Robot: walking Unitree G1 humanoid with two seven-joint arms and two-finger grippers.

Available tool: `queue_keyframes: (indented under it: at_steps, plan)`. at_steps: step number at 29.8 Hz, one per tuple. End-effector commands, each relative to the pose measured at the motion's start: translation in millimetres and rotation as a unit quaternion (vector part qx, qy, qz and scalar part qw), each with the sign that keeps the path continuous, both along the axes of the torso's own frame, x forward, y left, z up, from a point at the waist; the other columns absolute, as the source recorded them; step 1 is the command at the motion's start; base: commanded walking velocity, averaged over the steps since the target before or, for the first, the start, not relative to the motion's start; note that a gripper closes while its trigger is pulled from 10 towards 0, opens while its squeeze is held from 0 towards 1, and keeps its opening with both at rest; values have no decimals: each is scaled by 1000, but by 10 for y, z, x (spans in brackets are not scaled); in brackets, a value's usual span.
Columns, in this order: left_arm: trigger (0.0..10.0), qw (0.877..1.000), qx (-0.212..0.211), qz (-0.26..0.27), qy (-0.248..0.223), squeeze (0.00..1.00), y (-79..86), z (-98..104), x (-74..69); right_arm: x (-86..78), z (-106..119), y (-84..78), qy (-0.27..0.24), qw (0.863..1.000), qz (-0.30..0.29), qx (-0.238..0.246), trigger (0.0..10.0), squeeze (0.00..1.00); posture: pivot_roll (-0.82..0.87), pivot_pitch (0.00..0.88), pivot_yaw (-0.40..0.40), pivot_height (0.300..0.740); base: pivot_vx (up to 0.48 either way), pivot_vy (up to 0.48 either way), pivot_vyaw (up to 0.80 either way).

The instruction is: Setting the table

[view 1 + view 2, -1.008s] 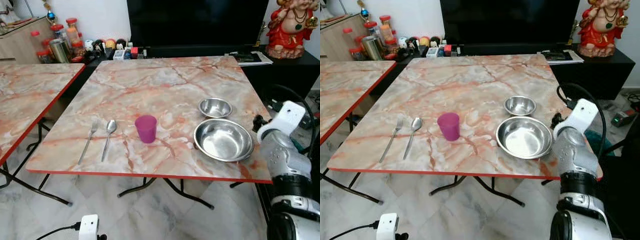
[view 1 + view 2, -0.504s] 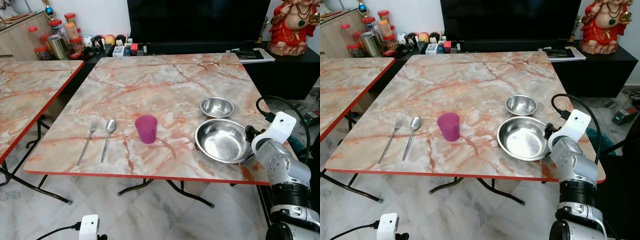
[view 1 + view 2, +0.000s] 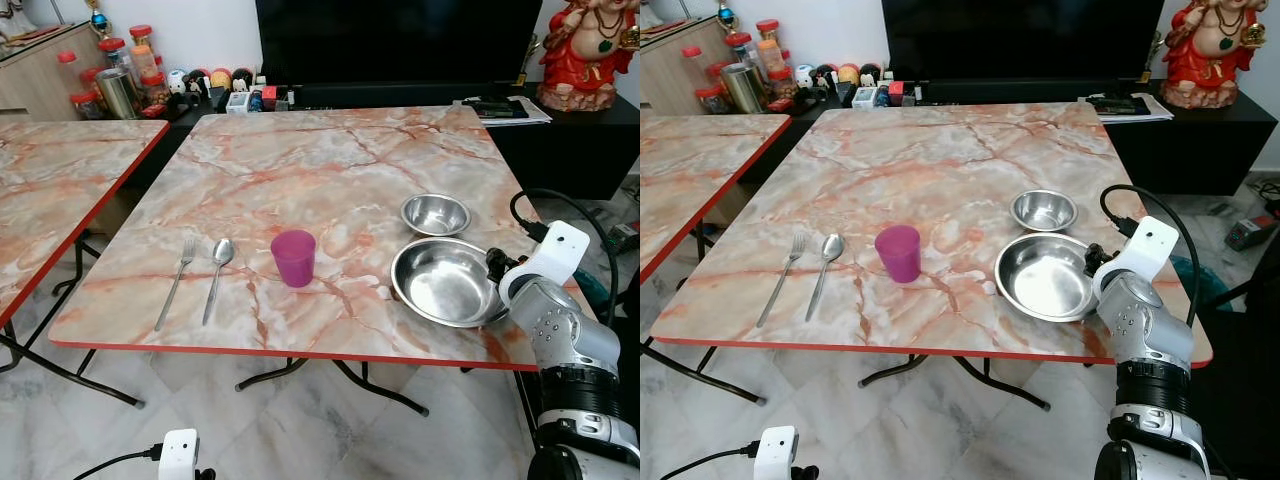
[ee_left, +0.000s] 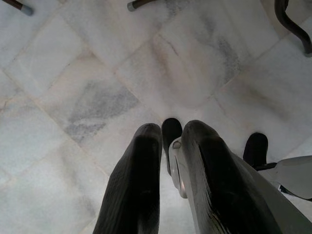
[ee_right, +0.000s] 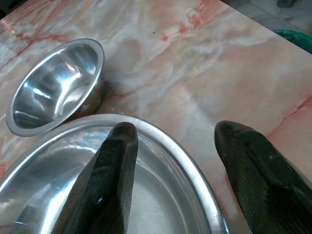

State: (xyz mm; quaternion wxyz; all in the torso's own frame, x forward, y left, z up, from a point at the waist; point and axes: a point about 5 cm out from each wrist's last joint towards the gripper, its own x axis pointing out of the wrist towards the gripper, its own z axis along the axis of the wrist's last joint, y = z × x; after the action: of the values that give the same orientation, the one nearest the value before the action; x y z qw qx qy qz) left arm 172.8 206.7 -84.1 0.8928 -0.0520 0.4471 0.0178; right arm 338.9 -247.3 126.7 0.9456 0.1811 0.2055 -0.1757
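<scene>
The large bowl (image 3: 447, 281) sits at the table's right edge, beside the small bowl (image 3: 435, 213). Your right gripper (image 5: 175, 161) has closed in, fingers spread across its rim, ready to grasp.

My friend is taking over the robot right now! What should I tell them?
Right gripper: open, fingers straddling the right rim of the big steel bowl, not closed on it.
Left gripper: hanging idle over the floor, fingers nearly together, holding nothing.
On the table: fork and spoon side by side, pink cup in the middle, small steel bowl just behind the big one.
Left: probably grip the big bowl and place it.
</scene>
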Motion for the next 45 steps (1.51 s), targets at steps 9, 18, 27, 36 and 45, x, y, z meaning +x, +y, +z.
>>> queue_keyframes:
  at_steps: [9, 18, 27, 36, 45]
  plan:
    - [10000, 1000, 4, -1, 10, 0, 49, -5, -23, -27, -51, 21, 5, 1000, -1, 8, 10000, 0, -41, 0, 55, 728, 0, 0, 0]
    - [10000, 1000, 6, -2, 10, 0, 56, -2, -20, -22, -92, 67, 6, 1000, 8, 22, 10000, 0, -38, 0, 58, 728, 0, 0, 0]
    - [10000, 1000, 7, -4, 10, 0, 61, 0, -15, -6, -216, 225, 12, 998, 29, 53, 10000, 0, -29, 0, 66, 728, 0, 0, 0]
    - [10000, 1000, 8, -5, 11, 0, 66, 1, -15, -2, -236, 248, 11, 998, 30, 56, 10000, 0, -27, 0, 73, 728, 0, 0, 0]
    - [10000, 1000, 10, -6, 11, 0, 74, 3, -16, 0, -260, 278, 12, 998, 31, 59, 10000, 0, -27, 0, 73, 728, 0, 0, 0]
